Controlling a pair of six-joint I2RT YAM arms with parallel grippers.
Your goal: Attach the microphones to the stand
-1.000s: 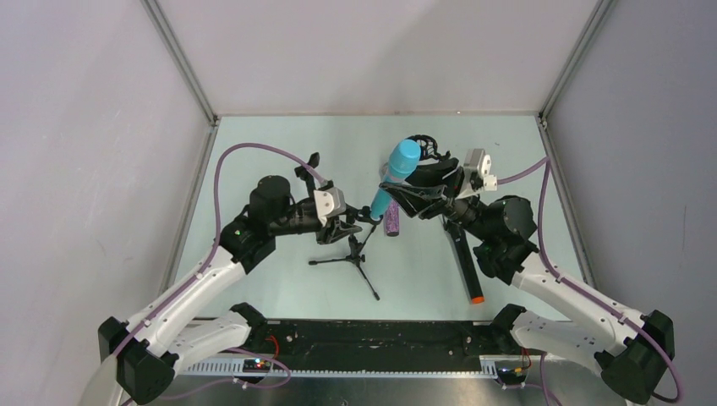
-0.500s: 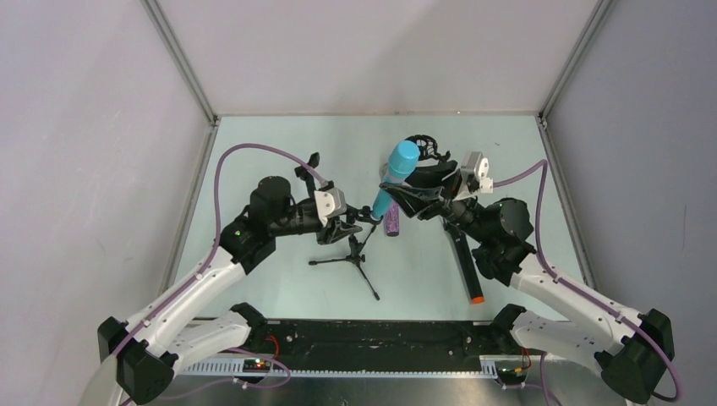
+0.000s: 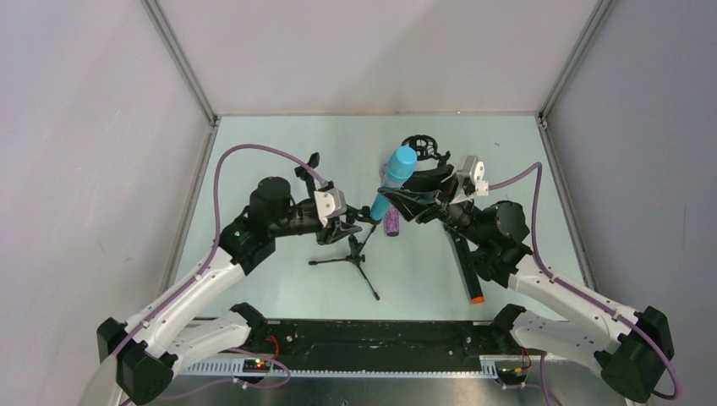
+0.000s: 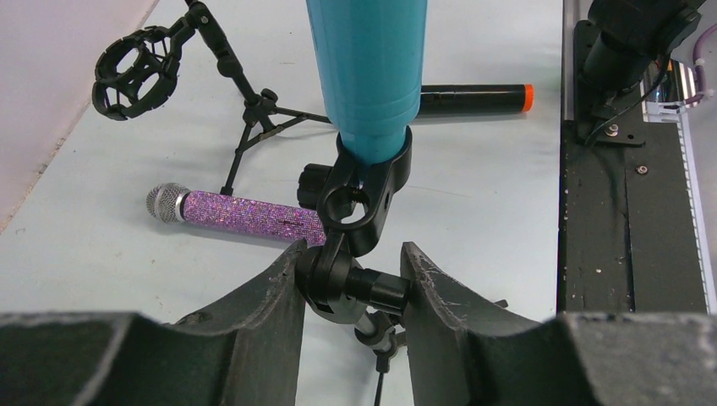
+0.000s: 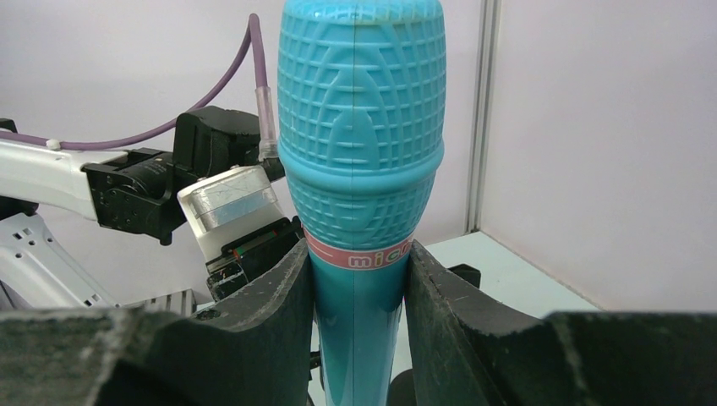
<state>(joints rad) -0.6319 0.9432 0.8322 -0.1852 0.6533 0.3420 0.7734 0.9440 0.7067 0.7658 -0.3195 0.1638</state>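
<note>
The light blue microphone [image 3: 393, 178] stands tilted, and my right gripper [image 5: 357, 254] is shut on its handle just below the head [image 5: 362, 152]. Its lower end [image 4: 368, 68] sits in the black clip [image 4: 363, 190] on top of the small tripod stand [image 3: 353, 254]. My left gripper [image 4: 353, 251] is shut on the stand's swivel joint right under that clip. The purple glitter microphone [image 4: 245, 213] lies flat on the table behind the stand. The black microphone with the orange end [image 3: 467, 266] lies to the right, partly under my right arm.
A second tripod stand with a round black shock mount [image 4: 135, 72] stands at the back of the table [image 3: 279, 161], near my right wrist. Grey walls close the table on three sides. A black rail [image 4: 626, 211] with the arm bases runs along the near edge.
My right arm has eased slightly down with the blue microphone in it. The left arm and the stand have not moved.
</note>
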